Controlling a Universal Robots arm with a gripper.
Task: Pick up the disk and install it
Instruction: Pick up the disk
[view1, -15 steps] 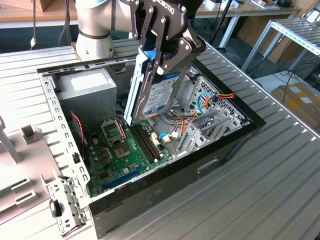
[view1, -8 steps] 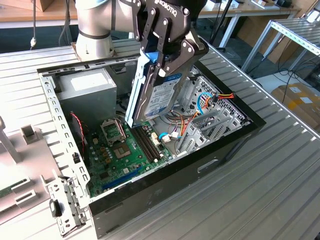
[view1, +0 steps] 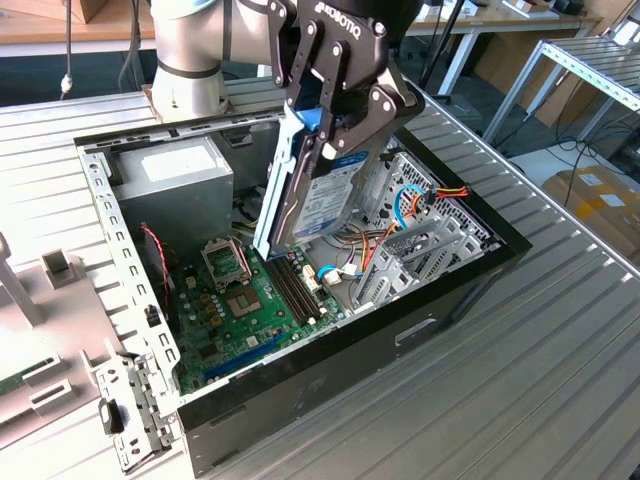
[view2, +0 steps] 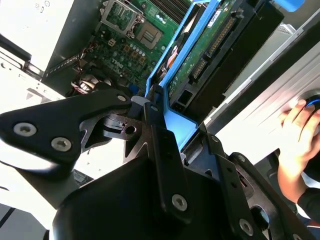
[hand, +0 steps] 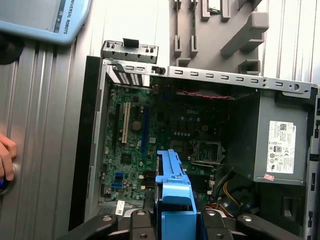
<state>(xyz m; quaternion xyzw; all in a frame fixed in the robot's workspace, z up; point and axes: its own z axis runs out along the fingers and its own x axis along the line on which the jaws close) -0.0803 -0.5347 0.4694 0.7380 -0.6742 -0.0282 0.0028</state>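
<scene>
We see the gripper (view1: 330, 130) pinching the disk (view1: 322, 200) by its upper end, clamped across its blue-edged sides. The disk hangs over the middle of the open computer case (view1: 330, 362), long axis steeply tilted, lower end down near the motherboard (view1: 225, 300); the metal drive cage (view1: 430, 255) lies just beside it, toward the exterior view's right

Ribbed aluminium worktable (view1: 540, 340); at the exterior view's right, a white-framed bench (view1: 585, 65) stands by a cardboard box (view1: 598, 205) on pale floor (view1: 535, 160).
</scene>
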